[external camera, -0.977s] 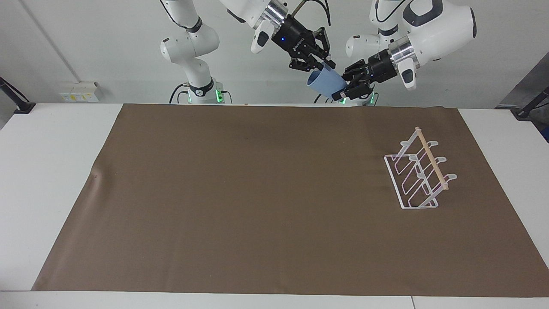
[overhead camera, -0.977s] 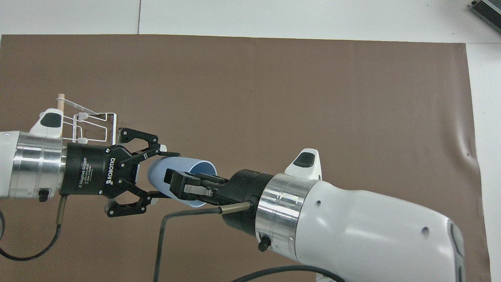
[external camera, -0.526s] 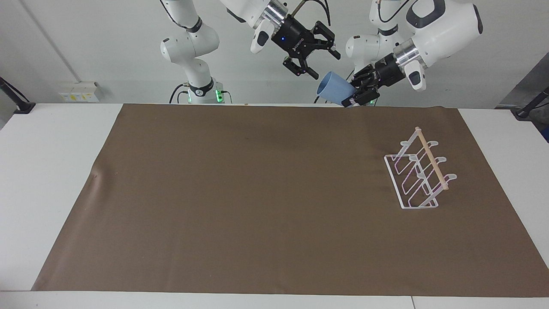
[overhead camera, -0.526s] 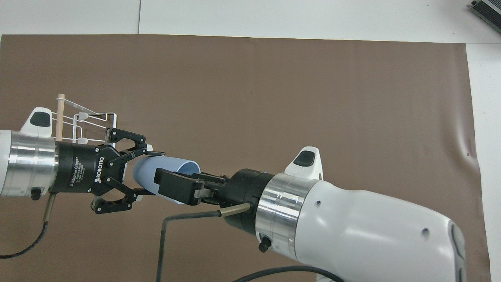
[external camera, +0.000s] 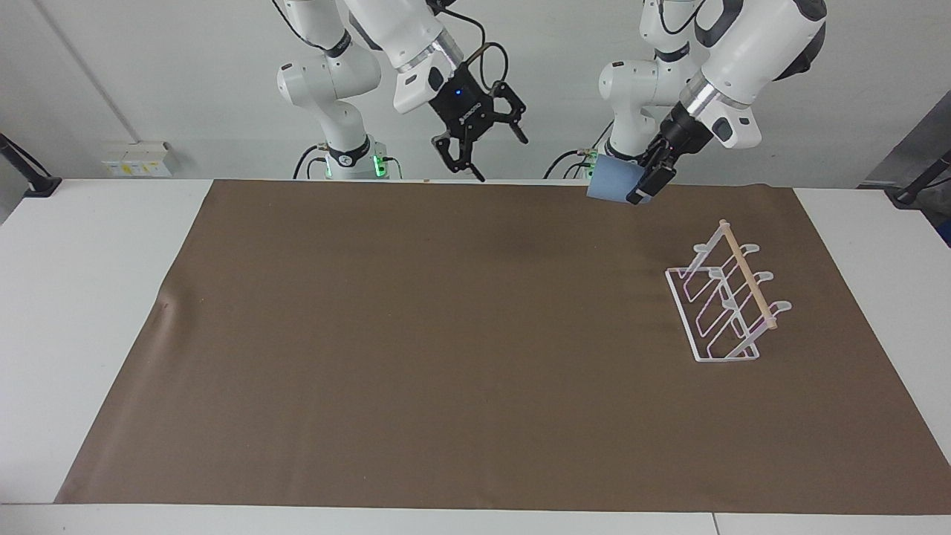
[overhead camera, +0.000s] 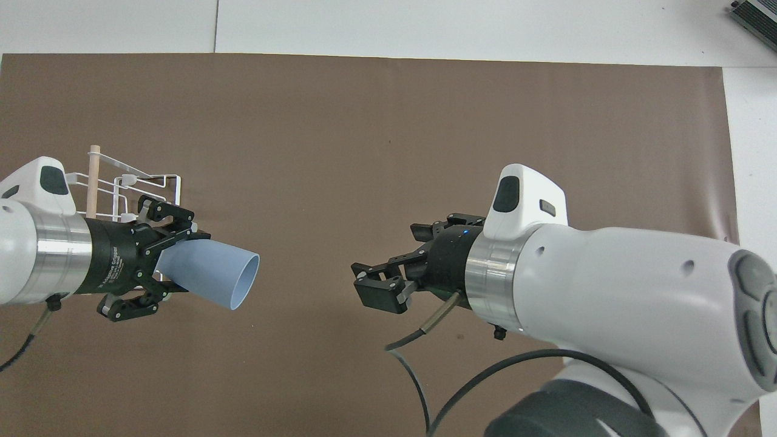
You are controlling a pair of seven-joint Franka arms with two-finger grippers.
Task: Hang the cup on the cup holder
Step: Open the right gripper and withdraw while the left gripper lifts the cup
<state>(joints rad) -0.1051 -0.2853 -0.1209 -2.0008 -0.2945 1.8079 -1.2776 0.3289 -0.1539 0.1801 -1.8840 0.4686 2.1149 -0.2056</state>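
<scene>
The light blue cup (external camera: 612, 182) is held in the air by my left gripper (external camera: 645, 183), which is shut on its base end over the mat's edge nearest the robots. In the overhead view the cup (overhead camera: 212, 274) lies sideways in the left gripper (overhead camera: 162, 266), with its mouth toward the right arm. My right gripper (external camera: 487, 152) is open and empty, raised over the same mat edge, apart from the cup; it also shows in the overhead view (overhead camera: 388, 267). The white wire cup holder (external camera: 724, 306) with its wooden dowel stands empty toward the left arm's end (overhead camera: 133, 185).
A brown mat (external camera: 446, 334) covers most of the white table (external camera: 89, 297). A dark device corner (overhead camera: 756, 18) shows at the table's edge farthest from the robots, at the right arm's end.
The right gripper has let go of the cup, opened and drawn back toward its own end. The left gripper, shut on the cup, has carried it lower and toward the cup holder's end.
</scene>
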